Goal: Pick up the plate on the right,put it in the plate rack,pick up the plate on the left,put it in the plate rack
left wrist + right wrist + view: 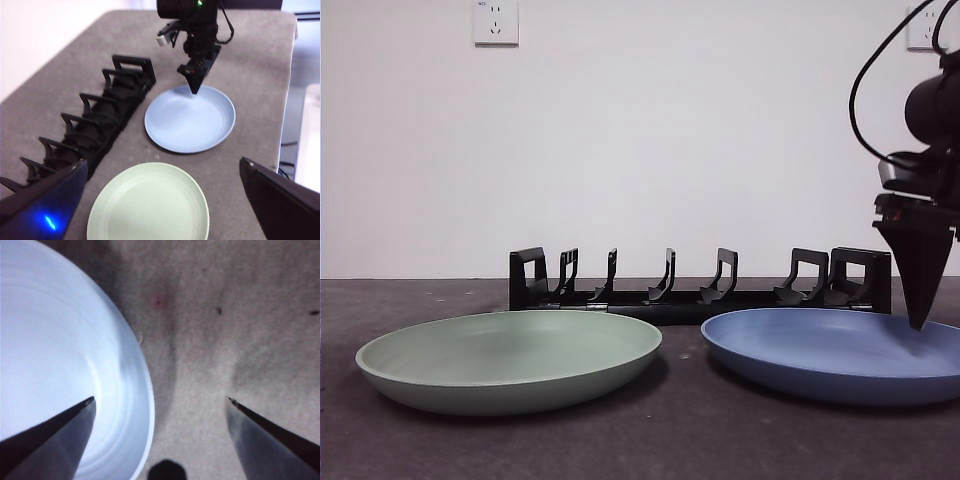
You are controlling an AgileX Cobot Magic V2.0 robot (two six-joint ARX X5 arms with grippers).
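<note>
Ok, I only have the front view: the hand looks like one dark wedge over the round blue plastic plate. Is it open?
Observer: Yes. The right wrist view shows the right hand open, one tip over the inside of the round blue plastic plate, the other over the bare grey table, so it straddles the rim.
Operator: And the other arm?
Observer: The left hand is open too. It hangs high above the round pale green plate and one end of the long black pronged plate rack, touching neither.
</note>
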